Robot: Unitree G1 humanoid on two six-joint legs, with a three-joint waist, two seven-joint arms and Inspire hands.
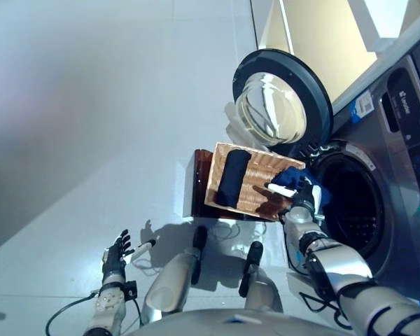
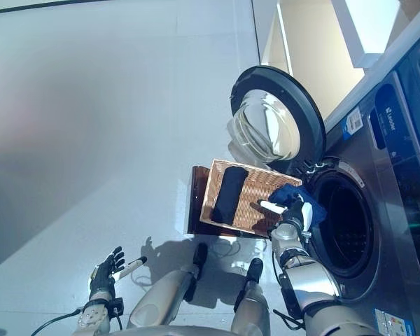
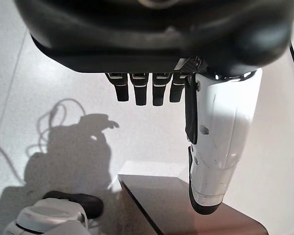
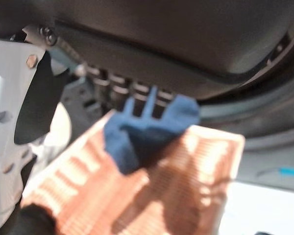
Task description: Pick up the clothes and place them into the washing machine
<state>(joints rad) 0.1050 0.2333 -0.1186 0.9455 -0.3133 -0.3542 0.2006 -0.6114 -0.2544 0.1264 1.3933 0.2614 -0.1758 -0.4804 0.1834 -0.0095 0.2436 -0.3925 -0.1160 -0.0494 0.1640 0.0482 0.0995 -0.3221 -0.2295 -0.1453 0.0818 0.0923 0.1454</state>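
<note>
Both arms are silver-grey with rounded, glossy shell segments and dark bands at the joints. The left hand (image 1: 114, 260) is dark, with slim segmented fingers carrying pale bands near the knuckles, and a white cover on its thumb (image 3: 218, 147). The right hand (image 2: 292, 212) is likewise dark with a white thumb cover; small round screw heads show on that cover.

right hand (image 2: 291, 213) | open beside blue cloth (image 2: 294, 194) (over basket (image 2: 246, 204))

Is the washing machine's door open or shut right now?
Open. The round door is swung wide, leaving the dark drum opening exposed beside the wicker basket.
</note>
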